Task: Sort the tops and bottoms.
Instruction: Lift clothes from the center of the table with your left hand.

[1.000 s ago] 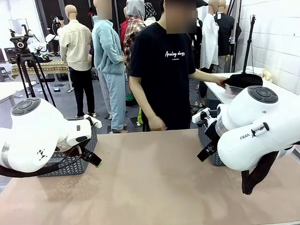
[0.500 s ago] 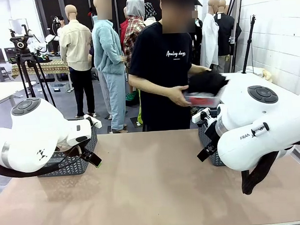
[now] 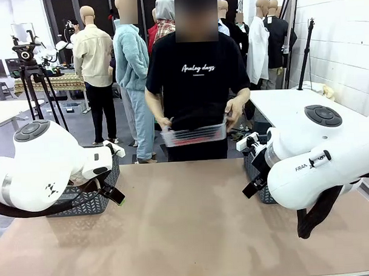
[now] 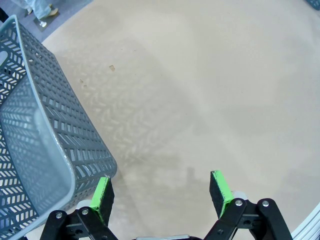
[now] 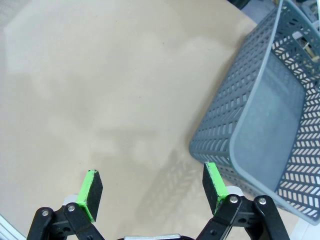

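Observation:
At the far side of the table a person holds a clear plastic bin (image 3: 194, 135) in both hands, just above the table's far edge. Red and dark cloth shows through its wall; I cannot tell tops from bottoms in it. My left gripper (image 3: 117, 196) hangs low beside the left grey basket (image 3: 83, 202), open, with bare table between its green pads (image 4: 102, 196). My right gripper (image 3: 252, 187) hovers next to the right grey basket (image 3: 257, 172), open as well, nothing between its pads (image 5: 214, 184).
In the wrist views the left basket (image 4: 35, 145) and the right basket (image 5: 270, 125) show bare floors where visible. The tan tabletop (image 3: 187, 229) stretches between the arms. A white side table (image 3: 280, 104) stands at the back right.
The person took the bin off the side table at the right, turned with it and now holds it in front of the body. Neither arm has moved.

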Robot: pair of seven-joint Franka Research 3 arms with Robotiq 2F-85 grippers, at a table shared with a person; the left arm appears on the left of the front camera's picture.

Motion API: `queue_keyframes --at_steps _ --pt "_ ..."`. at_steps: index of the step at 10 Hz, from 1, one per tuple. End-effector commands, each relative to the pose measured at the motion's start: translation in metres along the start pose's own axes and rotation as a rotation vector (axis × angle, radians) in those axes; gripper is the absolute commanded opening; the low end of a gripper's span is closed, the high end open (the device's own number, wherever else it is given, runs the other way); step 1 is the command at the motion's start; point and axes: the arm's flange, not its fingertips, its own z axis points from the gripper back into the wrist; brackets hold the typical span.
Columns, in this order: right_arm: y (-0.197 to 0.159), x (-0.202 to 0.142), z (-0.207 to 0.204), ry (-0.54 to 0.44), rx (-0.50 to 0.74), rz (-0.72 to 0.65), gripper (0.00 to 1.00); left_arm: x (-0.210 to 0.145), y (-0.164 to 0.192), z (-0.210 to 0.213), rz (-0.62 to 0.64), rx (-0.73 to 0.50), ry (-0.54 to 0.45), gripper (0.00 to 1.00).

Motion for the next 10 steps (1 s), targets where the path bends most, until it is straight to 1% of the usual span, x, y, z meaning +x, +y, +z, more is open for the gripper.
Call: queue_keyframes --at_steps 1,10 --pt "-0.0003 -0.0001 0.0 0.0 0.001 -0.004 1.0 -0.0005 0.0016 0.0 0.004 0.0 0.0 1.0" --pt "-0.0003 -0.0001 0.0 0.0 0.001 -0.004 1.0 -0.0005 0.0016 0.0 0.004 0.0 0.0 1.0"
